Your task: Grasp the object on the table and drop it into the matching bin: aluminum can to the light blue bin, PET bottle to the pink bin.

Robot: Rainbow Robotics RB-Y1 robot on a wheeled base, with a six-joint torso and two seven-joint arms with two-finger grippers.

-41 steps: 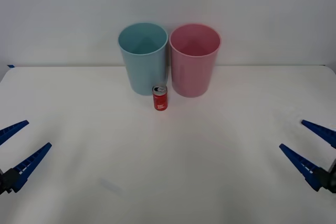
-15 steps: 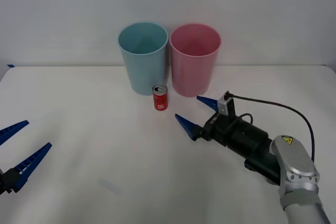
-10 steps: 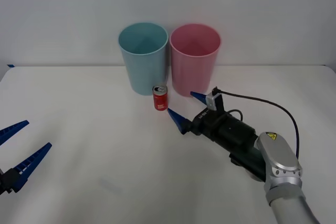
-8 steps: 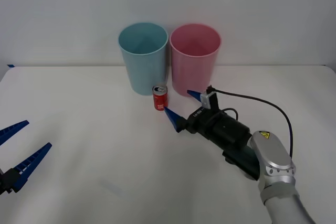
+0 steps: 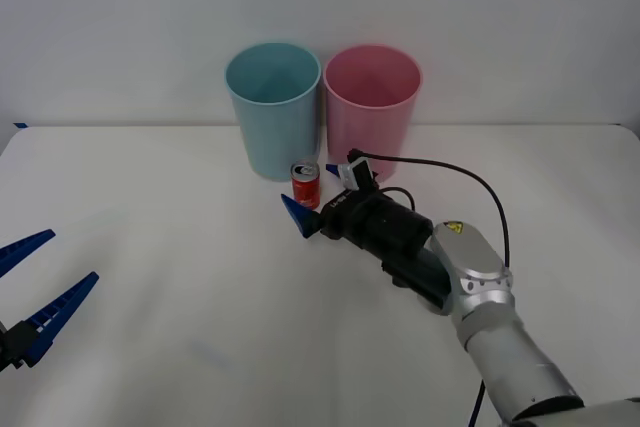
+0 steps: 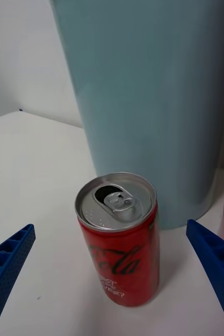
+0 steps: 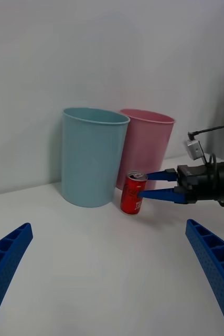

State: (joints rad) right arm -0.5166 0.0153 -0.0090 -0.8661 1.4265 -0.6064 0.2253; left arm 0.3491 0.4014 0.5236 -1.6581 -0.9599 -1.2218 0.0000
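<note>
Aluminum can (image 5: 305, 186) stands upright on the table (image 5: 160, 247) just in front of the light blue bin (image 5: 272, 107), between the wide-spread fingers of the right gripper (image 5: 315, 192). Opened top suggests it is light, thin-walled and dentable; a gentle mid-body squeeze looks best. Left gripper (image 5: 30, 292) parked wide at the near left.

A red aluminum can (image 6: 119, 241) with silver top and white lettering is standing on a plain white counter (image 5: 150, 277), a pale teal-blue bin (image 5: 273, 112) and a pink bin (image 5: 369, 114) behind, blue ribbed fingers (image 5: 297, 216) showing on the black-and-silver right tool (image 5: 314, 194).
</note>
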